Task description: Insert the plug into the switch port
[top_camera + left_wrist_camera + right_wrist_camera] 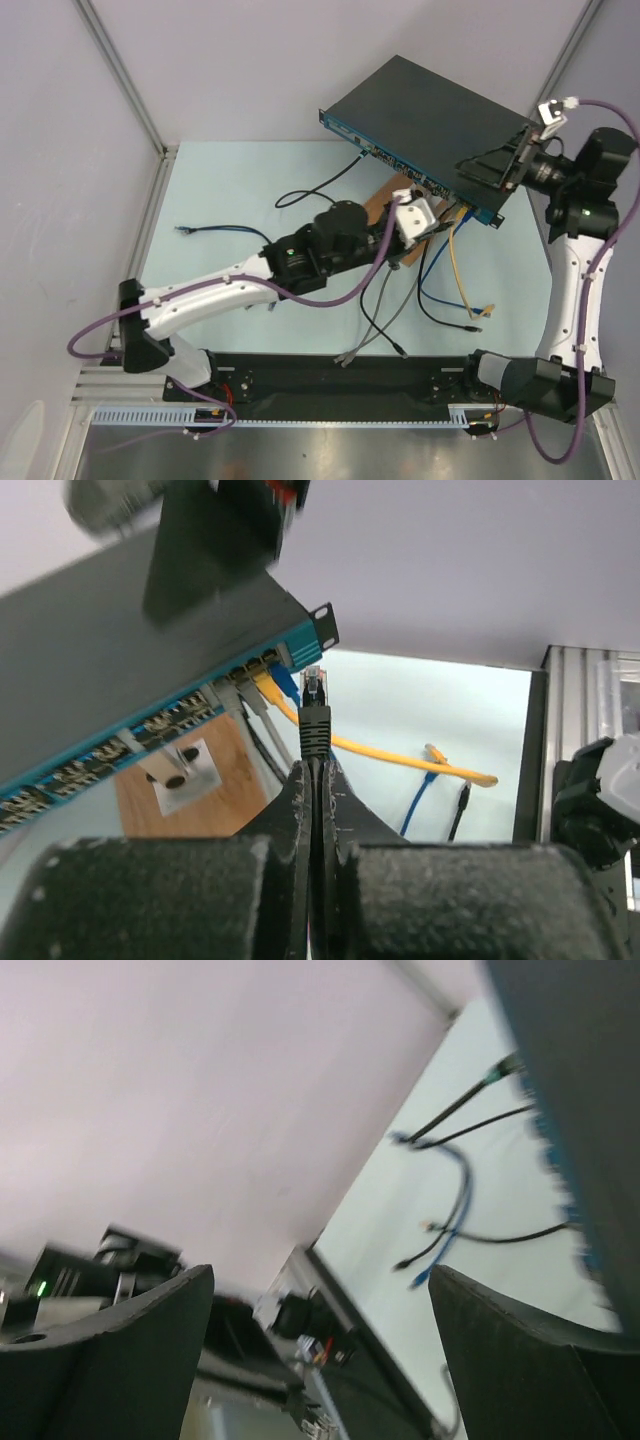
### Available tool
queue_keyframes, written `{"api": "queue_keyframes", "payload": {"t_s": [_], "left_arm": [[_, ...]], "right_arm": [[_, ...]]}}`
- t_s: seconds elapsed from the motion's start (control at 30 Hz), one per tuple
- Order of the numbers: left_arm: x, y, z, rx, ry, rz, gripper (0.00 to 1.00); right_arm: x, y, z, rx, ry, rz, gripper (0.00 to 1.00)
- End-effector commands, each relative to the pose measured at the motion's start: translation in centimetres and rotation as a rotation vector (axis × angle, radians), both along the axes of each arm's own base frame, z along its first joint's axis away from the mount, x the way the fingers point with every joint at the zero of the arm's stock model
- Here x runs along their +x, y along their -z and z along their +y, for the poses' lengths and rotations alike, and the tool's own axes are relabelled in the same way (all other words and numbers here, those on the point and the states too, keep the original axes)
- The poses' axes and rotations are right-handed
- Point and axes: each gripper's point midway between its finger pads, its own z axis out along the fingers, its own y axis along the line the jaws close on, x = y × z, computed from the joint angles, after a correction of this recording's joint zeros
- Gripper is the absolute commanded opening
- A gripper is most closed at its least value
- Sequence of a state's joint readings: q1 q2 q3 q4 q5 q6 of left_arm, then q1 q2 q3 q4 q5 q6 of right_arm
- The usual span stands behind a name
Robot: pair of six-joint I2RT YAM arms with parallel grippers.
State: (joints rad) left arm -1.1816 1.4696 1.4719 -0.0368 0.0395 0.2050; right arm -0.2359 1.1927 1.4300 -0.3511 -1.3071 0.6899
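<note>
The switch is a flat black box standing tilted at the back right, its blue front face lined with small sockets. My left gripper is shut on the black cable just behind the plug, a clear connector with a black boot. The plug points up at the face's right end, a little short of it and beside a plugged-in blue cable. In the top view the left gripper sits just below the front face. My right gripper is wide open with nothing between its fingers, and it hovers at the switch's right end.
A brown wooden board with a metal bracket lies under the switch. Yellow, blue and grey cables hang from sockets near the right end. Loose black, blue and grey cables trail over the pale table. The frame rail runs along the right.
</note>
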Motion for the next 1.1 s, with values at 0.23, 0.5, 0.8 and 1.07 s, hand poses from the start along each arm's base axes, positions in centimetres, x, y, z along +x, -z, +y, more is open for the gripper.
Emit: {"api": "queue_keyframes", "payload": {"t_s": [0.23,0.5,0.8,1.07], "left_arm": [[2.9,2.4,-3.6,0.046,-0.374,0.165,0.00],[4.8,2.8,-4.6,0.009,-0.539,0.197,0.00],[6.5,3.1,-6.2,0.008,-0.598,0.142,0.00],[7.2,3.1,-6.8,0.028,-0.606,0.098,0.00]], "right_arm": [[1.1,1.3,-12.0,-0.037,0.482,0.064,0.97],[1.7,7.0,-17.3,-0.005,0.628,0.228,0.97],[3.3,9.6,-17.9,0.152,0.603,0.325,0.96],[4.5,11.2,-16.6,0.210,0.513,0.389,0.93]]}}
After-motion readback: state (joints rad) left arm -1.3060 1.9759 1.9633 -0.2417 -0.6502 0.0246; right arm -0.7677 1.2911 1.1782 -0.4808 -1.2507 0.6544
